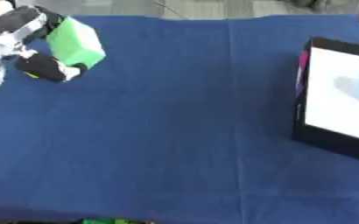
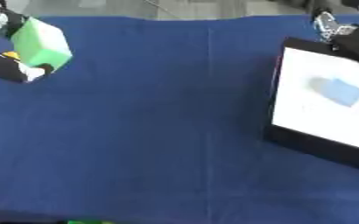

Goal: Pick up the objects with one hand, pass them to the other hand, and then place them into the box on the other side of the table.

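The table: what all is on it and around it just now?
Tablecloth: one, blue, covers the table.
Block: one, green, far left, held above the cloth.
Box: one, black walls, white inside, right side.
Flat piece: one, light blue, inside the box.
Green bit: one, near edge, too little shows to name.
Left robot hand: black and white, curled round the block.
Right robot hand: dark, top right corner, beyond the box.

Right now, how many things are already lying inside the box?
1: a pale blue object lies on the white floor of the box at the table's right side. The green block is not in it; the left hand holds it at far left.
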`<state>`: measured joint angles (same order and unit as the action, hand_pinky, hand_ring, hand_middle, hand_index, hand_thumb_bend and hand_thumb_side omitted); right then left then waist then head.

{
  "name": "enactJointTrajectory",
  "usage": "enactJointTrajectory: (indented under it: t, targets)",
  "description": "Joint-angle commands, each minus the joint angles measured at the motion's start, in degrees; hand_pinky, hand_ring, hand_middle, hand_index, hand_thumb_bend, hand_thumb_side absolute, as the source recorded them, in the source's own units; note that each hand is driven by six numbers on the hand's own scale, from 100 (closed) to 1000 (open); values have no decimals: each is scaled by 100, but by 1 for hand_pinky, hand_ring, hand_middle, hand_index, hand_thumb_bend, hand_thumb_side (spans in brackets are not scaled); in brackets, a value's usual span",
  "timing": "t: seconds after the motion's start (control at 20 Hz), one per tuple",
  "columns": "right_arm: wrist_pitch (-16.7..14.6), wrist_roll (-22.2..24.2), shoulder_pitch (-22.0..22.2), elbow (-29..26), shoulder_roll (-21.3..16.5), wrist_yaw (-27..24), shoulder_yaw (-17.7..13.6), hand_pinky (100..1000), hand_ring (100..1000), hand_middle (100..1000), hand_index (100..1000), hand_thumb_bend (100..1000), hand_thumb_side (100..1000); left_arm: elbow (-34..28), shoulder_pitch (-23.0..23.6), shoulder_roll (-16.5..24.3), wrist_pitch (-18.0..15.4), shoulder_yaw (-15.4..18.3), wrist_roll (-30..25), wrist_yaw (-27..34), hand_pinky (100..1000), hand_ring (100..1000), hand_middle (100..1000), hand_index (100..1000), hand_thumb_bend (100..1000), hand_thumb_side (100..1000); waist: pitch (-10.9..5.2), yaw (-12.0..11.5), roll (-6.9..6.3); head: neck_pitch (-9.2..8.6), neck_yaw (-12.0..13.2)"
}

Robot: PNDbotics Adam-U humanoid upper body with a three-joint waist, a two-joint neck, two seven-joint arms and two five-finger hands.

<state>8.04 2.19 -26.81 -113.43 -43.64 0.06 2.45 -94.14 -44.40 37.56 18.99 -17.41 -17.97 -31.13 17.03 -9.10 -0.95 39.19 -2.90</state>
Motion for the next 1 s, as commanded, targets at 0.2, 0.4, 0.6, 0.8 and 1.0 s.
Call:
enactJointTrajectory:
  t: [0.2, 0.4, 0.6, 0.8, 1.0]
  targets:
    - [-434, 1025, -606, -116, -237, 455, 400, 927, 1000, 938, 950, 100, 274, -152, 27, -426, -380, -34, 558, 132, 795, 644, 623, 624, 100, 238, -162, -7, 56, 11, -26]
    - [-609, 1620, -971, -116, -181, 619, 648, 921, 1000, 943, 948, 100, 275, -176, 90, -716, -831, -137, 711, 590, 799, 618, 616, 615, 100, 295, -165, -5, 77, 26, -5]
    - [-698, 2034, -1202, -116, -79, 738, 871, 918, 1000, 944, 947, 100, 281, -180, 156, -909, -1110, -283, 720, 1024, 802, 614, 616, 617, 100, 321, -170, 17, 93, 43, 22]
    - [-766, 2383, -1393, -116, 7, 852, 1139, 913, 1000, 946, 946, 100, 290, -225, 203, -1089, -1277, -389, 660, 916, 800, 613, 616, 617, 100, 312, -178, 37, 112, 64, 23]
    - [-774, 2646, -1568, -116, 113, 931, 1382, 908, 1000, 947, 949, 100, 299, -241, 245, -1263, -1401, -427, 714, 612, 793, 609, 616, 614, 100, 291, -188, 56, 131, 88, 17]
